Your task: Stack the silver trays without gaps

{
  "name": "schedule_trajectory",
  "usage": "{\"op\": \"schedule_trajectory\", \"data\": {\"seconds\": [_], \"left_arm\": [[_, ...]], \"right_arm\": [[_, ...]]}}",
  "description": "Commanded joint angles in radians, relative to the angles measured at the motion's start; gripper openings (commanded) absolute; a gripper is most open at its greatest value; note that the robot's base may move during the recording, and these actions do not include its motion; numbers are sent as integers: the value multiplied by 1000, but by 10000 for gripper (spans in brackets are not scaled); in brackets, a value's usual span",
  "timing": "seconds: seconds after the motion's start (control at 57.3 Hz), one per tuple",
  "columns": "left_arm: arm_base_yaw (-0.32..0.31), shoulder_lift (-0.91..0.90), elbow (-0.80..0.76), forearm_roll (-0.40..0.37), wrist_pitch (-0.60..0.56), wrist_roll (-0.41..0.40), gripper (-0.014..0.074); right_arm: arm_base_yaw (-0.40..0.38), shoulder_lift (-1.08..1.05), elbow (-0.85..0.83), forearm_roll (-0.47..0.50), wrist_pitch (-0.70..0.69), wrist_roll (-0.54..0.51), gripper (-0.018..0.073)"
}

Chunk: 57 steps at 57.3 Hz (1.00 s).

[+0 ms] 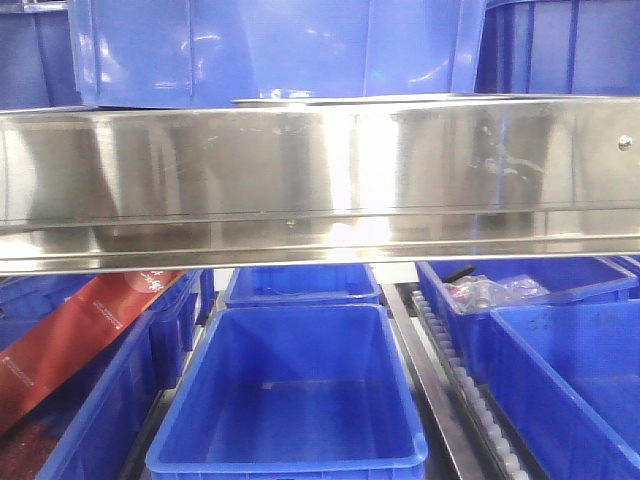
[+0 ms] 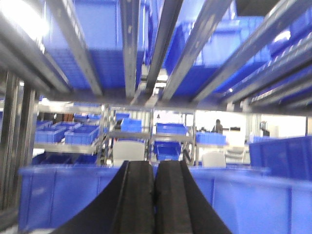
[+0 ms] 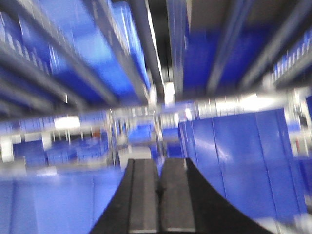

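Observation:
No silver tray shows clearly in any view. In the front view only a thin silver edge (image 1: pixel 300 98) peeks over the long steel shelf beam (image 1: pixel 320 180), and I cannot tell what it is. My left gripper (image 2: pixel 155 165) shows in the left wrist view with its black jaws pressed together and nothing between them. It points level over the rim of a blue bin (image 2: pixel 73 195). My right gripper (image 3: pixel 159 163) is also shut and empty, and its view is motion-blurred. Neither gripper shows in the front view.
The shelf beam with screws spans the whole front view. Below it an open blue bin (image 1: pixel 290 400) sits in the middle, with more bins left and right and a roller rail (image 1: pixel 470 400). A tall blue bin wall (image 3: pixel 234 161) stands right of the right gripper. Shelf rails (image 2: pixel 131 48) run overhead.

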Motion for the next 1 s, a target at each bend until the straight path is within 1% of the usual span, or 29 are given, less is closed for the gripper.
{"op": "schedule_trajectory", "data": {"seconds": [0.0, 0.105, 0.14, 0.21, 0.244, 0.314, 0.349, 0.384, 0.436, 0.489, 0.594, 0.698, 0.768, 0.803, 0.873, 0.925, 0.978], "left_arm": [[-7, 37, -94, -9, 90, -1, -19], [-7, 115, -217, -9, 240, -1, -19], [-7, 147, -250, -9, 274, -1, -19], [-7, 248, -330, -9, 363, -1, -19], [-7, 292, -365, -10, 405, -1, -19], [-7, 388, -446, -16, 519, -1, -19], [-7, 438, -485, -21, 566, -1, -19], [-7, 488, -523, -29, 637, -1, -19], [-7, 566, -574, -50, 705, -1, -19], [-7, 632, -627, -77, 763, -1, -19], [-7, 770, -709, -132, 829, -1, -19], [-7, 892, -767, -153, 861, -1, -19], [-12, 968, -802, -165, 894, -1, -19], [-32, 1020, -823, -165, 908, -1, -19], [-92, 1099, -865, -161, 909, -1, -19], [-146, 1152, -900, -158, 899, -2, -19], [-202, 1210, -942, -151, 893, -11, -19]], "right_arm": [[0, 0, -111, 5, 71, 8, -79], [0, 0, -259, 9, 300, 8, -79], [0, 2, -314, 14, 402, 8, -79], [0, 68, -444, 14, 672, 6, -79], [0, 106, -491, 14, 753, 6, -79], [0, 190, -576, 14, 889, -12, -79], [0, 234, -624, 14, 949, -43, -79], [0, 281, -660, 14, 1002, -66, -79], [0, 356, -710, 14, 1075, -92, -79], [0, 422, -744, 14, 1126, -110, -79], [0, 565, -793, 17, 1181, -110, -79], [0, 707, -838, 50, 1239, -110, -79], [0, 805, -866, 54, 1277, -110, -79], [0, 872, -892, 59, 1297, -110, -79], [3, 992, -948, 81, 1316, -110, -79], [22, 1063, -995, 96, 1317, -123, -79], [58, 1128, -1047, 99, 1319, -126, -79]]}}
